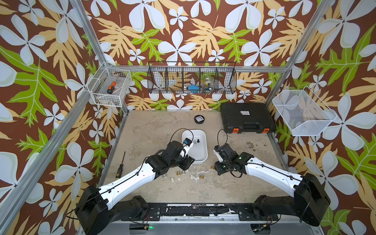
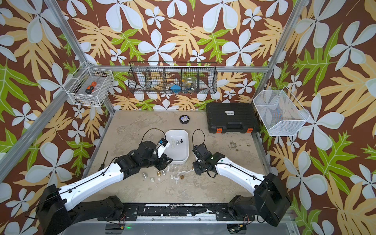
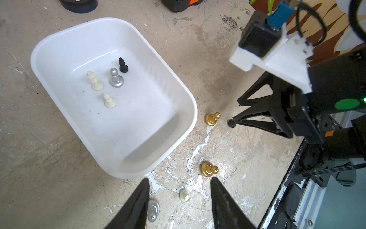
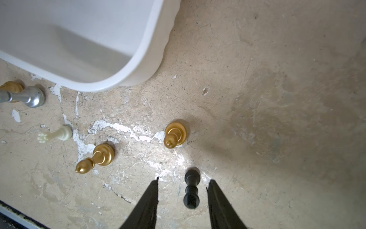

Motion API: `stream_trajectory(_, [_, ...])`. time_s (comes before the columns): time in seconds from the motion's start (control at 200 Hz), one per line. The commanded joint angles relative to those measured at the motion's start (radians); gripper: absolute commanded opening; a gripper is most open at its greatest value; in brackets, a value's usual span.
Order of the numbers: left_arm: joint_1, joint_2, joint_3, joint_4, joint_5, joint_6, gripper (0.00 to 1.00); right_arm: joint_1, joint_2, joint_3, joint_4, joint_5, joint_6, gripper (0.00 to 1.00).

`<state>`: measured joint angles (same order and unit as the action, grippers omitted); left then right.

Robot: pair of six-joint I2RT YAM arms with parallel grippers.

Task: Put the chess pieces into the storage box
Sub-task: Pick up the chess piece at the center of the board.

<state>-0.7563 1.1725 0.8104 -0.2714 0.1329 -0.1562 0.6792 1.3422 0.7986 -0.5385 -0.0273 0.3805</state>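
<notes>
The white storage box (image 1: 200,154) sits mid-table and holds several chess pieces: two cream, one silver (image 3: 115,78) and one black. More pieces stand on the floor in front of it, in gold (image 1: 201,176), silver (image 1: 164,176) and cream (image 1: 172,179). My left gripper (image 3: 179,181) hangs open by the box's near corner. A cream piece (image 3: 185,195) lies below its gap and a silver piece (image 3: 153,210) sits beside one finger. My right gripper (image 4: 184,181) is open around an upright black piece (image 4: 191,190); neither finger touches it. A gold pawn (image 4: 175,133) stands just beyond.
A black case with orange latches (image 1: 247,118) sits at the back right and a black labelled puck (image 1: 199,118) behind the box. A screwdriver (image 1: 120,168) lies near the left edge. Wire baskets hang on the walls. The black base rail (image 1: 195,209) runs along the front.
</notes>
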Motion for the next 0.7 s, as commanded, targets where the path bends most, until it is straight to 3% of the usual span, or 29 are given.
stream_trajectory(0.0, [-0.002,-0.003,-0.002,0.016,0.019,0.009,0.52,0.000,0.019,0.007,0.050,0.006,-0.011,0.43])
stream_trajectory(0.475, [-0.002,-0.001,-0.007,0.012,0.037,0.009,0.52,0.000,0.160,0.059,0.093,0.032,-0.055,0.43])
stream_trajectory(0.696, [-0.002,0.009,-0.004,0.003,0.027,0.009,0.53,0.000,0.200,0.057,0.126,0.024,-0.062,0.36])
